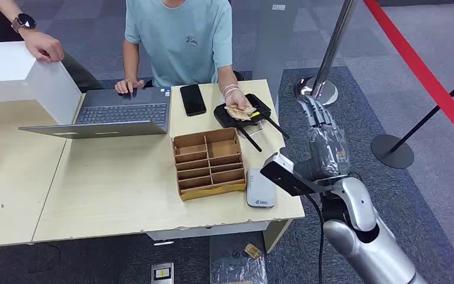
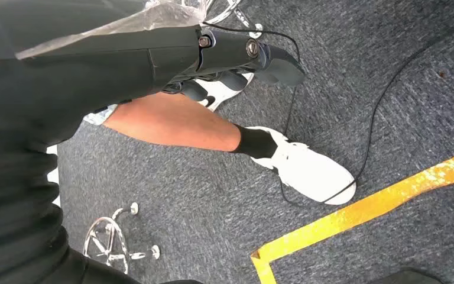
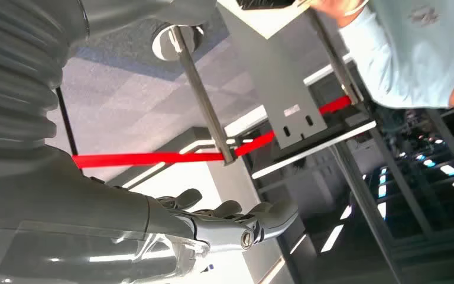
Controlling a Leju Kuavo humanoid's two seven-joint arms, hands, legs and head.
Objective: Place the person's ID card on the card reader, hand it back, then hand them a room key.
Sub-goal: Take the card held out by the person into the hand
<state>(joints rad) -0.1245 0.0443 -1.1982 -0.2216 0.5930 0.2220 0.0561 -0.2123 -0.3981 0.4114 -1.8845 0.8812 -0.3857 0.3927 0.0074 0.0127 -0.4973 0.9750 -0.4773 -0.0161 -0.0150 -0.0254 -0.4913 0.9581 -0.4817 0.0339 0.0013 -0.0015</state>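
Note:
Across the table sits a person in a light teal shirt (image 1: 180,35). Their hand (image 1: 236,100) holds a tan card (image 1: 238,112) over a black tray (image 1: 260,106) at the table's far right. A small white card reader (image 1: 260,188) lies near the front right corner. Next to it stands a wooden compartment box (image 1: 208,163). My right hand (image 1: 322,127) is raised beside the table's right edge, fingers stretched out and holding nothing, as also seen in the right wrist view (image 3: 224,222). My left hand (image 2: 230,59) hangs over the carpet with nothing in it.
An open laptop (image 1: 121,112) and a black phone (image 1: 193,99) lie on the far side. A white box (image 1: 18,71) stands at the left, with another person's hand (image 1: 42,46) on it. A stanchion pole base (image 1: 319,90) and a second base (image 1: 392,151) stand right of the table.

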